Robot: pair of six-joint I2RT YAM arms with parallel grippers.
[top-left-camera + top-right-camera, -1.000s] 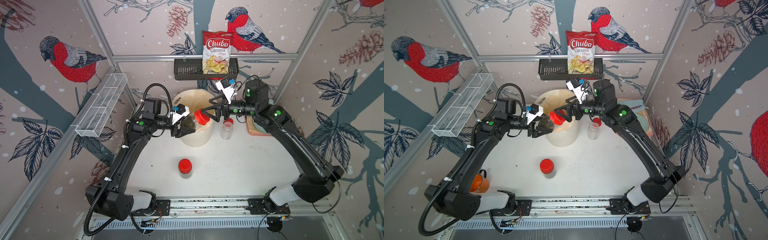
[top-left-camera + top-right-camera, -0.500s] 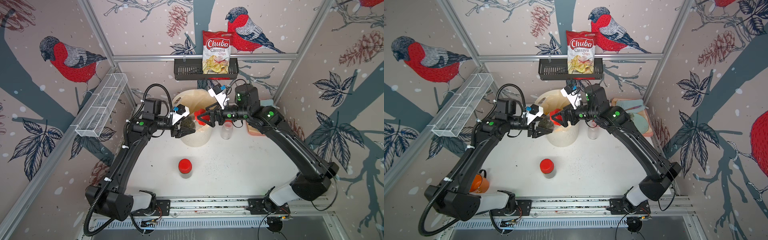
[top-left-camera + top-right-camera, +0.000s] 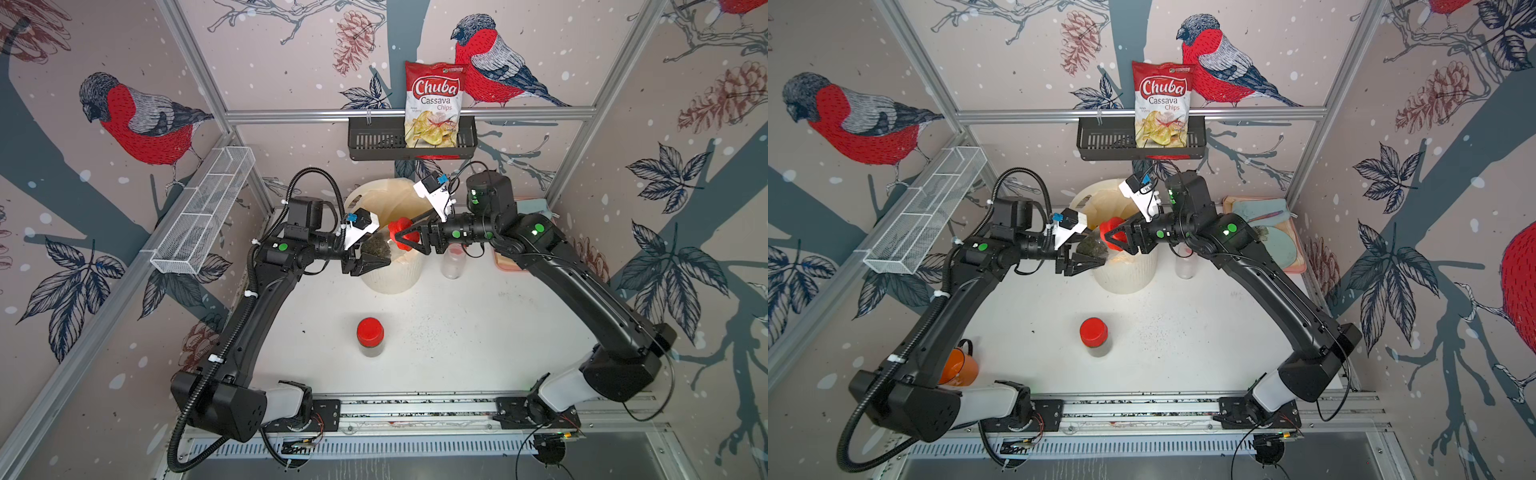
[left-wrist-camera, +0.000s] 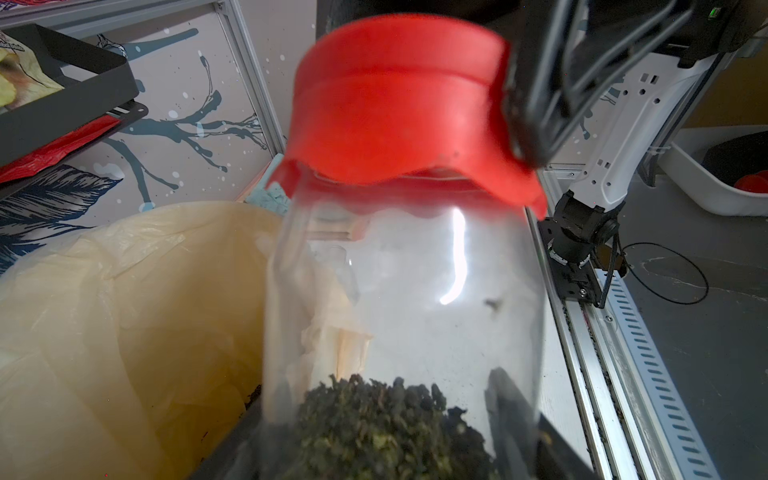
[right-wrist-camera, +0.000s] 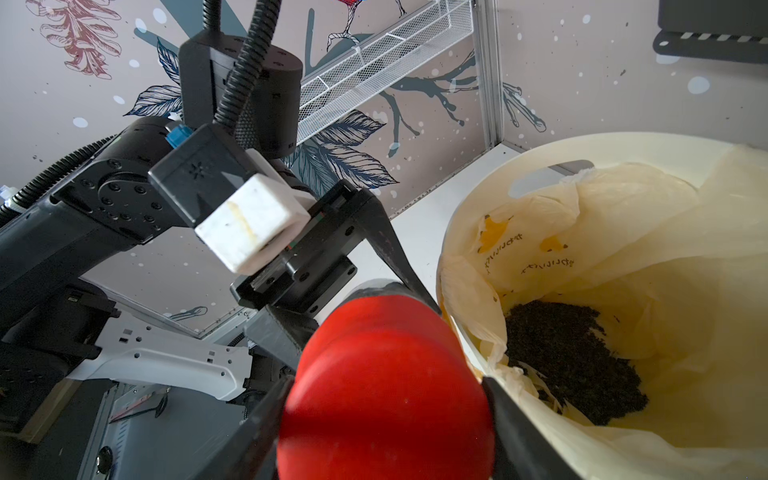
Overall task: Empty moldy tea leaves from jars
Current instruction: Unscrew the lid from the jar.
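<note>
Closed in from 3 o'clock: right gripper pinching red lid; left gripper clamping jar. Risk: lid slip from off-centre pinch.

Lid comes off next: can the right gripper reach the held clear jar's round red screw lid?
Likely yes: right gripper straddles the round red screw lid, fingers against both sides; left gripper holds the clear jar lower.
</note>
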